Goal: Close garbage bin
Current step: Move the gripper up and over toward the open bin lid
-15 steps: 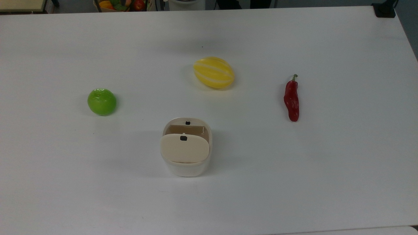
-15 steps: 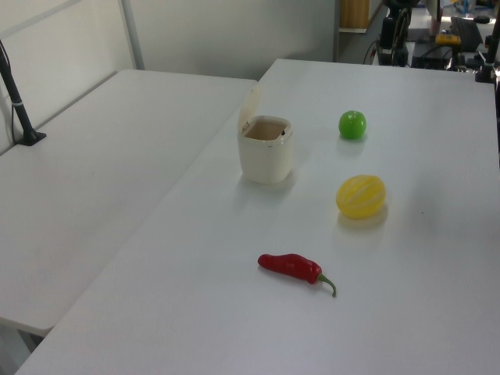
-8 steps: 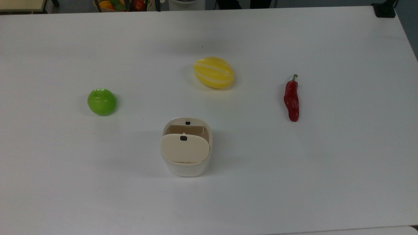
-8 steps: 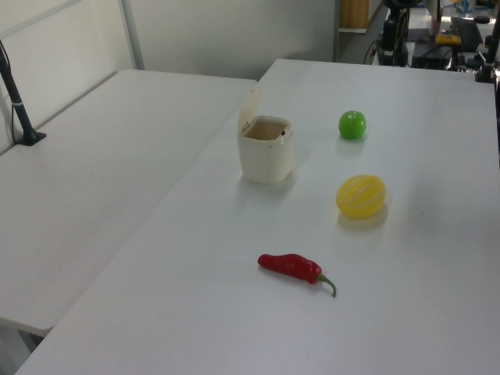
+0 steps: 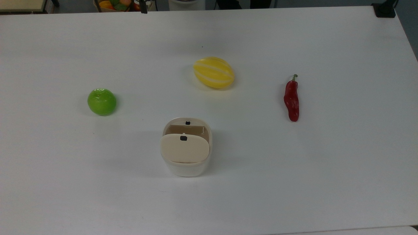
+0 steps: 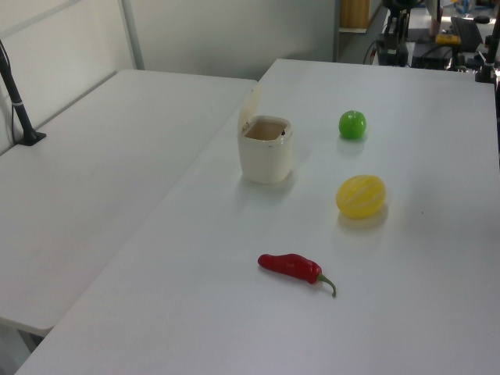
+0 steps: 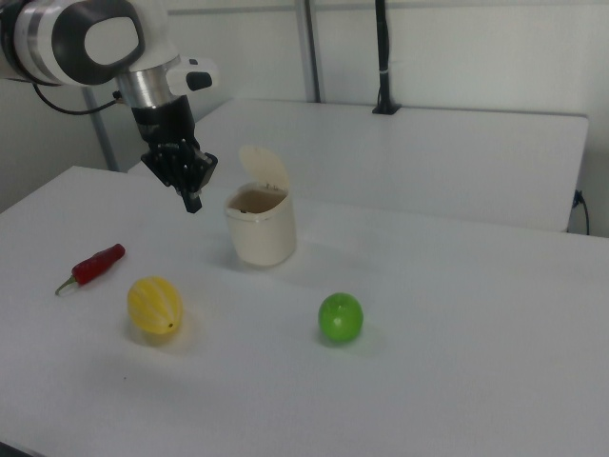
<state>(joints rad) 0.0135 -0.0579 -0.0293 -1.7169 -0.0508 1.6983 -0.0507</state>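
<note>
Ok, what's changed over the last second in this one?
The end effector, at the top view's upper edge, closed its fingers. Nothing was taken hold of or let go. The garbage bin stays open; melon, apple and chilli are unmoved.

Your arm comes in from the right view's upper left, its white and grey joint high in the corner, and the black wrist points down. Your gripper (image 7: 192, 200) hangs in the air above the tabletop (image 7: 400, 381), holding nothing. Its fingers (image 7: 193, 202) are drawn together, tips pointing down.
</note>
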